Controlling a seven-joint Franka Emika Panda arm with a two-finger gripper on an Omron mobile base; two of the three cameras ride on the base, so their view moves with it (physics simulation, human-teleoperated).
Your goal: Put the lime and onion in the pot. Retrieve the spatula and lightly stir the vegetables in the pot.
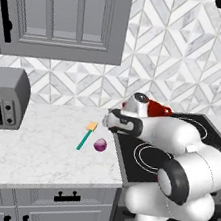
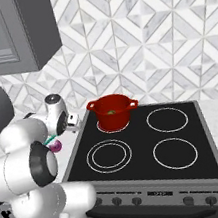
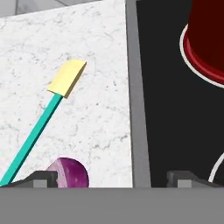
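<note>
The red pot (image 2: 112, 111) stands on the stove's back left burner, and the olive-green lime (image 2: 111, 112) lies inside it. The purple onion (image 1: 100, 144) rests on the marble counter close to the stove's left edge. Just left of it lies the spatula (image 1: 87, 135), teal handle toward the front, tan blade (image 3: 67, 78) toward the wall. My gripper (image 3: 113, 179) hangs open and empty above the counter's edge by the stove. In the hand view the onion (image 3: 68, 173) sits beside the left fingertip (image 3: 41, 178), and the pot (image 3: 205, 48) is at the upper right.
A grey toaster oven (image 1: 3, 98) stands on the counter (image 1: 36, 146) at the far left. The black stove top (image 2: 148, 145) has several ring burners. Grey wall cabinets (image 1: 62, 14) hang above the counter, against a tiled wall.
</note>
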